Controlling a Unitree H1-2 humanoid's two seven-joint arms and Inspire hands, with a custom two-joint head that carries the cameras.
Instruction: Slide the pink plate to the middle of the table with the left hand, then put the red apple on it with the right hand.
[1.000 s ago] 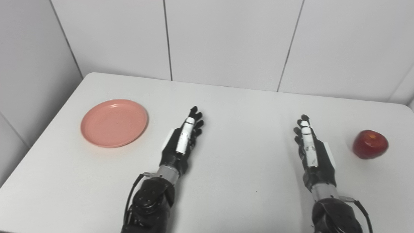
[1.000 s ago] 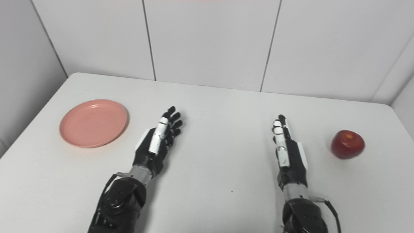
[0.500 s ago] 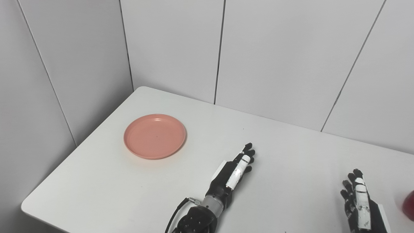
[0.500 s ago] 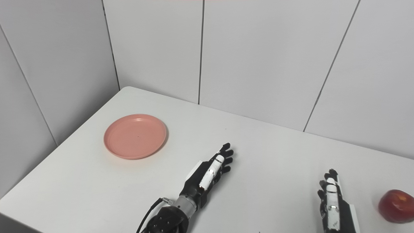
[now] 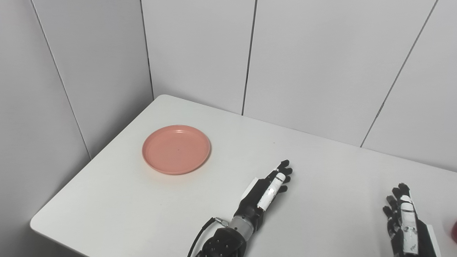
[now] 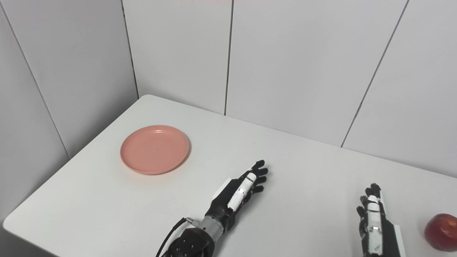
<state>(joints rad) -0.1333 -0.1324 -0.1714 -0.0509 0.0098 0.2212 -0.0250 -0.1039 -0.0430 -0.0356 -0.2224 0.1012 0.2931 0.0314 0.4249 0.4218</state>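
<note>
Left eye view has swung left since a second ago, so the whole scene sits further right; the things themselves have not moved. Pink plate (image 5: 176, 149) lies flat near the tabletop's (image 5: 125, 207) left corner, untouched. Left hand (image 5: 266, 191) rests beside it but apart, fingers extended and spread, holding nothing. Right hand (image 6: 375, 225) lies likewise open at the bottom edge. Red apple (image 6: 441, 232) sits just right of it, not touching, cut by the frame. Tabletop is white with rounded corners; grey panelled walls (image 5: 303, 53) stand behind and to the left.
</note>
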